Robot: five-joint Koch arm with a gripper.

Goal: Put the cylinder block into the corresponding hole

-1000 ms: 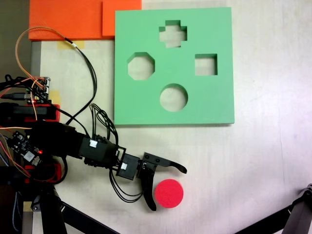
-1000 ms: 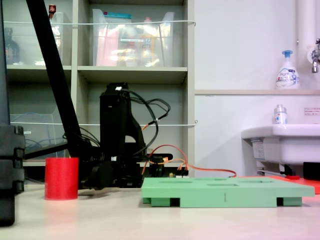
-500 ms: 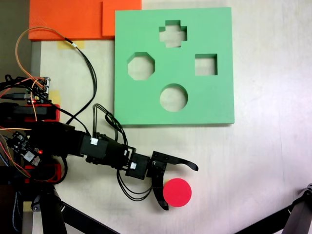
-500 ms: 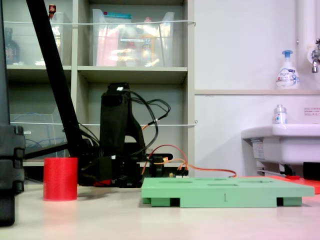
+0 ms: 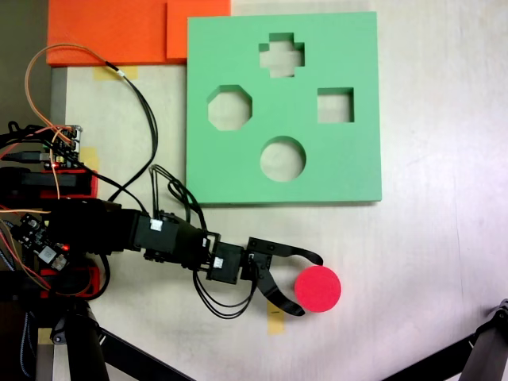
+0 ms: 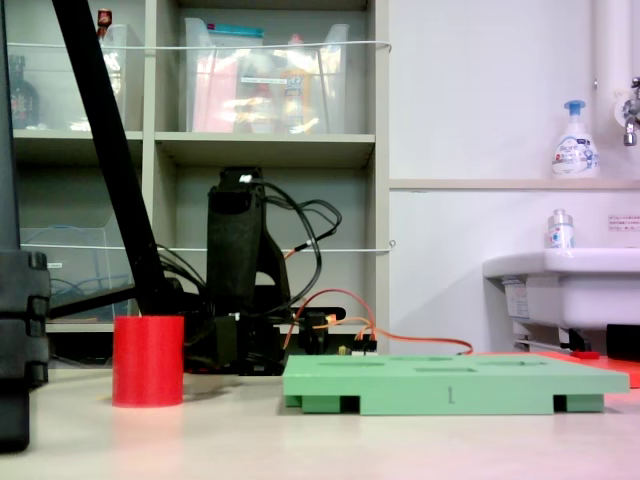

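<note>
The short bright-red cylinder block stands upright on the pale surface, at about five o'clock from the square green foam board and well apart from it. In the low side view the same red cylinder stands left of the board. The black tool reaches in from nine o'clock with its jaws partly open — one curved finger ends by the block's upper left edge, the other by its lower left edge; whether either touches cannot be told. The round cutout sits at the board's six o'clock, with the octagonal cutout at ten o'clock from it. A flat orange foam sheet lies beside the board's upper left corner.
</note>
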